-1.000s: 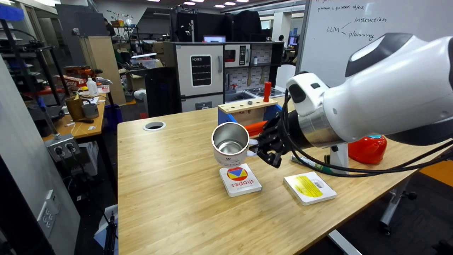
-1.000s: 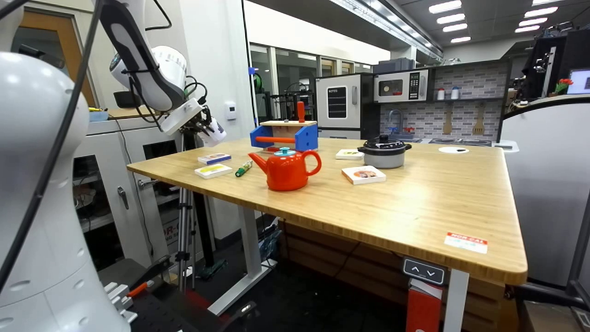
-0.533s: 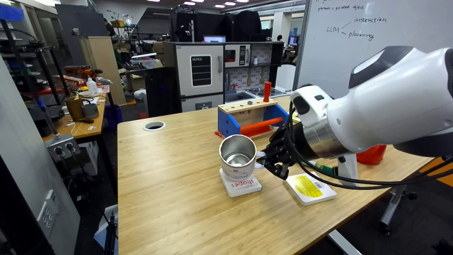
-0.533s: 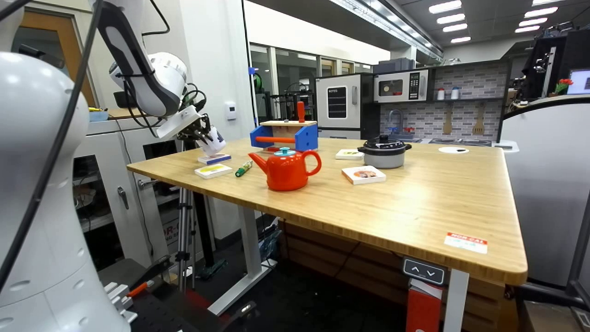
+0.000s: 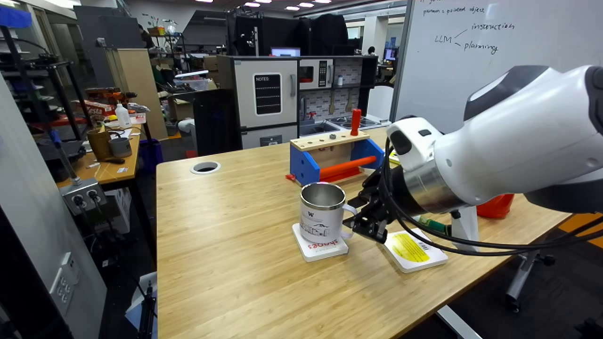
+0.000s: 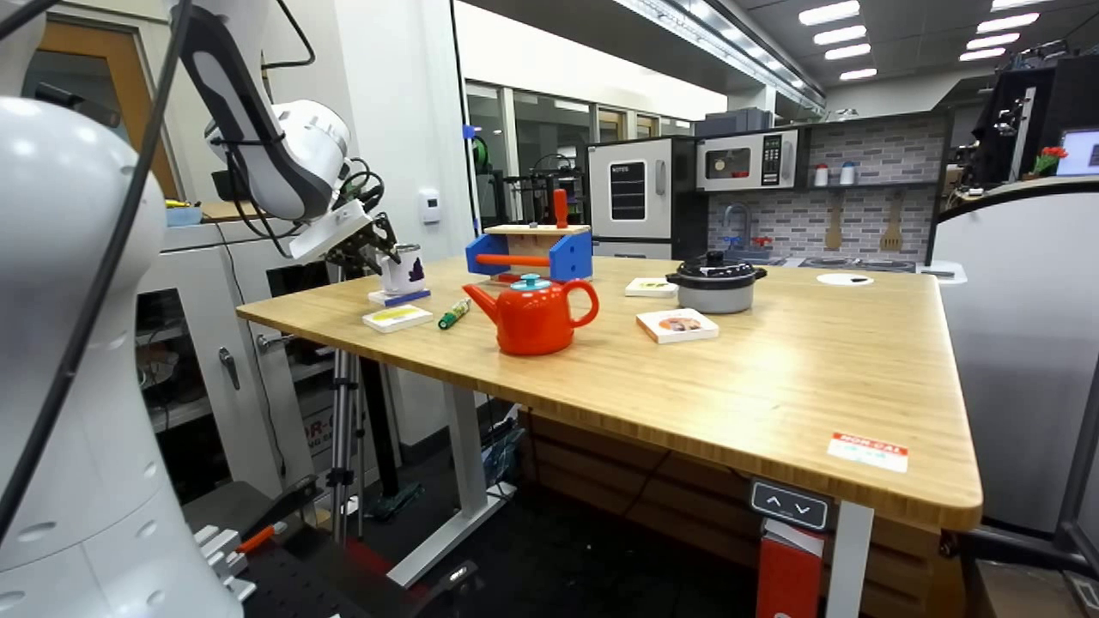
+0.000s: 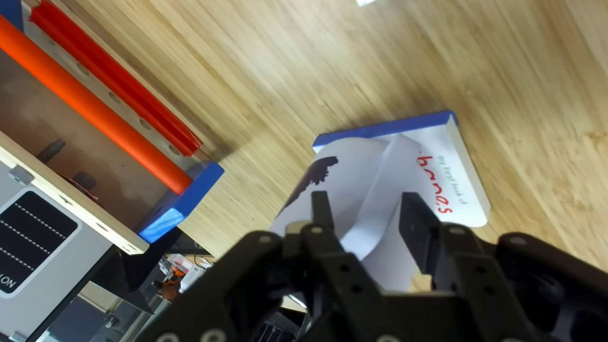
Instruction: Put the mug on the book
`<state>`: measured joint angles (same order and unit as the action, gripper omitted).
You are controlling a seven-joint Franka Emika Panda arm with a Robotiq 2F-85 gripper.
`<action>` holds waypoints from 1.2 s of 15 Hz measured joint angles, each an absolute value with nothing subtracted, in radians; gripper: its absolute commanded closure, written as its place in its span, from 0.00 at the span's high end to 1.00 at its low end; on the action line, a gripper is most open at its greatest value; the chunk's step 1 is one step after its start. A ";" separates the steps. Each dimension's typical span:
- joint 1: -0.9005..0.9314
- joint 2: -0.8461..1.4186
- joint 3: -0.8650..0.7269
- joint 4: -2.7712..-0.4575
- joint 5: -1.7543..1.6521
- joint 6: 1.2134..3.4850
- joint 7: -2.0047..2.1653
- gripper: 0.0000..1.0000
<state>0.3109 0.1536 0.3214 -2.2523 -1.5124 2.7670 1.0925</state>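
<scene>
The mug [image 5: 320, 221], white outside with a silver inside and rim, stands upright on the book [image 5: 325, 252], its handle towards the gripper. Mug [image 6: 403, 273] and book [image 6: 400, 299] also show in an exterior view. The mug covers most of the book's round picture; part of the red title shows. My gripper [image 5: 352, 214] is at the handle side, tilted down. In the wrist view, its fingers [image 7: 365, 195] are apart on either side of the mug's handle [image 7: 368, 232], with gaps to it. The mug [image 7: 344, 171] and book [image 7: 468, 190] lie beyond the fingertips.
A white book with a yellow picture [image 5: 411, 248] lies beside the mug's book, under the gripper side. A blue and wooden toolbox [image 5: 305, 164] stands behind. A green marker [image 6: 453, 314], red teapot [image 6: 534, 322], grey pot [image 6: 717, 296] and another book [image 6: 678, 326] are farther along.
The mug was tilted above the book, then came down onto it. It has swung upright and rests on the book. The fingers have opened around the handle; the arm has lowered.
</scene>
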 measured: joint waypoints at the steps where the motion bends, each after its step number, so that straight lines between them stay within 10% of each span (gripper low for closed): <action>1: 0.311 0.154 0.321 -2.252 -1.512 2.767 1.093 0.43; 13: 0.311 0.154 0.321 -2.252 -1.512 2.767 1.093 0.43; 14: 0.311 0.154 0.321 -2.252 -1.512 2.767 1.093 0.68; 18: 0.312 0.156 0.323 -2.252 -1.512 2.767 1.093 0.89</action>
